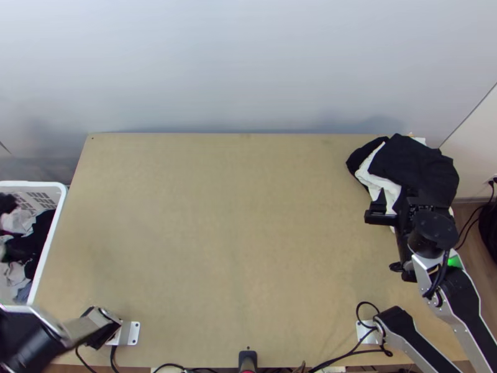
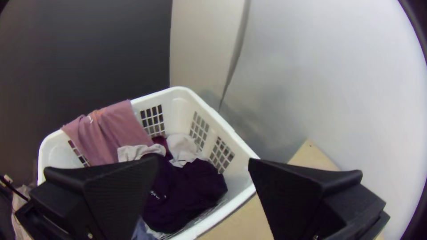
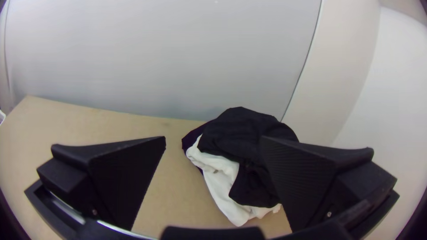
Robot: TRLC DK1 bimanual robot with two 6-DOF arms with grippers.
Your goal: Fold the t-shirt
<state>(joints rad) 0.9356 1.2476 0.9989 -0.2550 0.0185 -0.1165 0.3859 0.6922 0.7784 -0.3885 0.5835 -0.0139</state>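
Left gripper (image 2: 203, 158): I gape, empty.
Right gripper (image 1: 413, 198): I gape, empty, near bunched pile (image 1: 413, 161).
Basket (image 2: 218, 119): white, clothes (image 2: 191, 191) inside.

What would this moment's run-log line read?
Left gripper: jaws open, facing laundry basket | Right gripper: jaws open, by dark-and-white clothes pile | Fold: no garment held

The broad, flat wooden tabletop (image 1: 236, 236) was plain tan. The bunched black fabric garment (image 1: 413, 158) and crumpled white cloth (image 3: 220, 175) were both plain – dark against pale. The rectangular plastic basket (image 2: 177, 106) was white, the bunched cloth (image 2: 187, 191) deep purple (with small white print), the draped cloth (image 2: 118, 129) dusty pink.
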